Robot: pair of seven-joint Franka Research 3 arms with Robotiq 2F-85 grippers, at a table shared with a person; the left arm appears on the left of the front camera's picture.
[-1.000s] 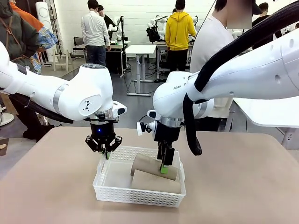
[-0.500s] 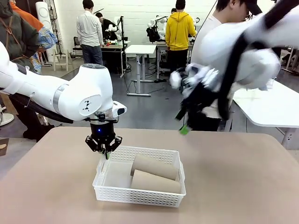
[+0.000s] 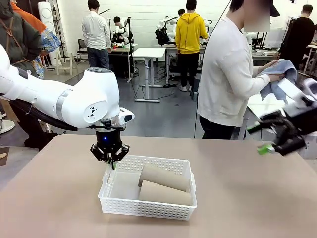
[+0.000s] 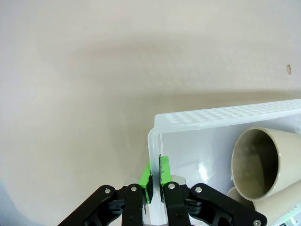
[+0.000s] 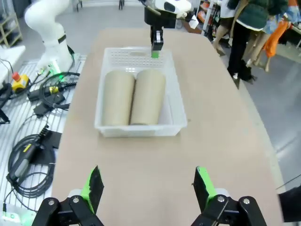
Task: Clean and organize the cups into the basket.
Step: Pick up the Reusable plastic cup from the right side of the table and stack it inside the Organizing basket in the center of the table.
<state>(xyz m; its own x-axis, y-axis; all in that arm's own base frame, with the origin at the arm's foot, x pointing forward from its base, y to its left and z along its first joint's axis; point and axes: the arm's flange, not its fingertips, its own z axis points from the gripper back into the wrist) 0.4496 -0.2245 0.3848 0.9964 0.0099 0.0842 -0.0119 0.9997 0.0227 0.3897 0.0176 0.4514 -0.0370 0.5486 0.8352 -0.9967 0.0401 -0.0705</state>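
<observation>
Firmly shut, the left claw has its green pads pinched on the thin wall of the basket, at the basket's 10 o'clock corner in the front view. Inside the basket two brown cups lie on their sides, touching along their length. In the left wrist view one of them shows its open mouth at 4 o'clock. The right claw hangs above the table at 3 o'clock in the front view, well apart from the basket, its jaws spread wide with nothing between them. From its own camera the basket lies at 12 o'clock.
</observation>
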